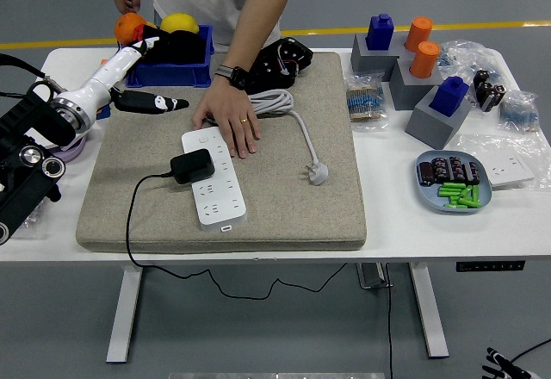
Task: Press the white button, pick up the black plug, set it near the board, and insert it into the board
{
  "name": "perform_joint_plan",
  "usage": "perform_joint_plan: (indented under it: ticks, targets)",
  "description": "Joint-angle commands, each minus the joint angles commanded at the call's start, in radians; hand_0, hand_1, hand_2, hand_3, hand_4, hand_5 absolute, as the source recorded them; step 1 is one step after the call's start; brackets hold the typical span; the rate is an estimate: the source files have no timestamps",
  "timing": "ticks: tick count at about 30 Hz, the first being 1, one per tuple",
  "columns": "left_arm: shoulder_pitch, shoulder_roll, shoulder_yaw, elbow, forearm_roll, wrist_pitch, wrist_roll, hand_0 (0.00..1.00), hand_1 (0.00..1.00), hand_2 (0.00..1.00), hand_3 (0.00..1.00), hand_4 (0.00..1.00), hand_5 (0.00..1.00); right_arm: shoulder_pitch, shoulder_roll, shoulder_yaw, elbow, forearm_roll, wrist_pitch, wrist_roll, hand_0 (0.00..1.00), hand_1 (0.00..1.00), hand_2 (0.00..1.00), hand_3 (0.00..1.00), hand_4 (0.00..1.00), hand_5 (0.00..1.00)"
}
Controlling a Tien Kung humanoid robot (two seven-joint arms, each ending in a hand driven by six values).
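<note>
The black plug (191, 165) sits on the left edge of the white power strip (219, 191), its cord trailing off the grey mat (293, 207) over the table's front edge. My left hand (143, 83) hangs open and empty above the mat's far left corner, well away from the plug. A person's hand (229, 119) rests flat on the strip's far end, beside its white button (203, 139). The strip's white cable coils by that wrist and ends in a loose white plug (317, 172).
Behind my left hand stands a blue bin (169, 71) holding orange and yellow items. A black device (281, 60) lies at the mat's far edge. Grey blocks with blue and orange caps (422, 69), bags, and a blue plate (454, 183) of batteries fill the right side.
</note>
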Motion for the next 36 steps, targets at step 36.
perform_joint_plan:
  ticks: [36]
  targets:
    - [0.089, -0.014, -0.335, 0.266, 0.029, 0.075, -0.045, 0.978, 0.998, 0.998, 0.992, 0.954, 0.400, -0.006, 0.004, 0.014, 0.000, -0.007, -0.002, 0.001, 0.777, 0.663, 0.641, 0.619, 0.711, 0.455]
